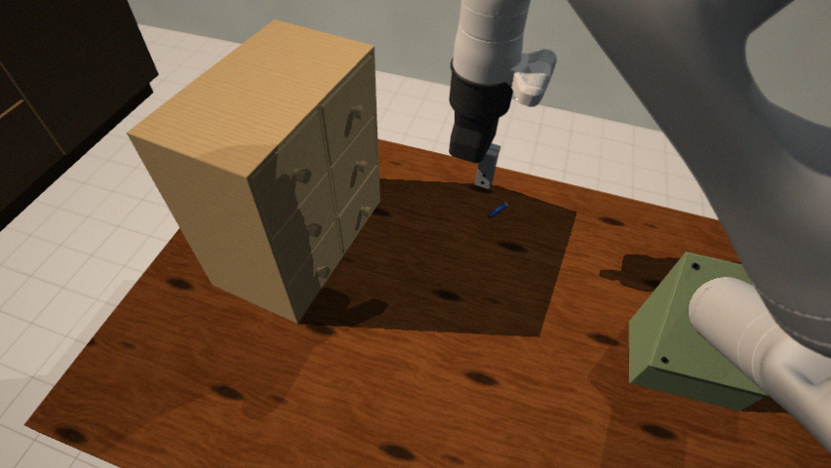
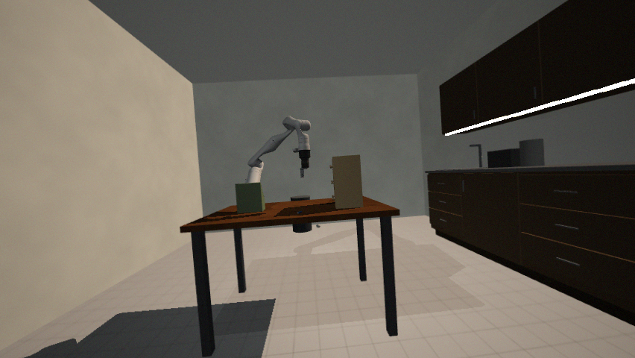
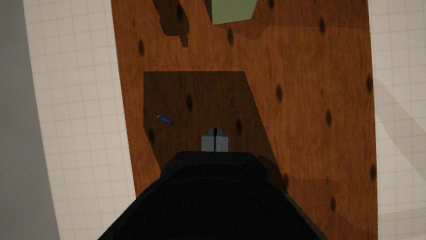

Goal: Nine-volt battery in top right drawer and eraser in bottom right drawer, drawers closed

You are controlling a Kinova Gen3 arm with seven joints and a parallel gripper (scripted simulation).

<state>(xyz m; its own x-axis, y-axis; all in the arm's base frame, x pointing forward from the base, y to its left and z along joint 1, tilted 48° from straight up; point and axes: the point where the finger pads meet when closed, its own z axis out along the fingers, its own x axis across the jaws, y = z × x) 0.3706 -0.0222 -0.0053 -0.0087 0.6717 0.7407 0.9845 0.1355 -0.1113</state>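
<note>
Currently, the gripper (image 1: 484,185) (image 2: 302,177) (image 3: 215,136) is fully narrow with nothing between its fingers, and it hangs above the table (image 1: 360,371) (image 2: 288,217) (image 3: 305,155), in front of the small chest (image 1: 250,101) (image 2: 347,182). This chest stands upright on the table, and a small blue cylinder (image 1: 498,210) (image 2: 299,212) (image 3: 165,120) lies in the shadow, apart from it.
</note>
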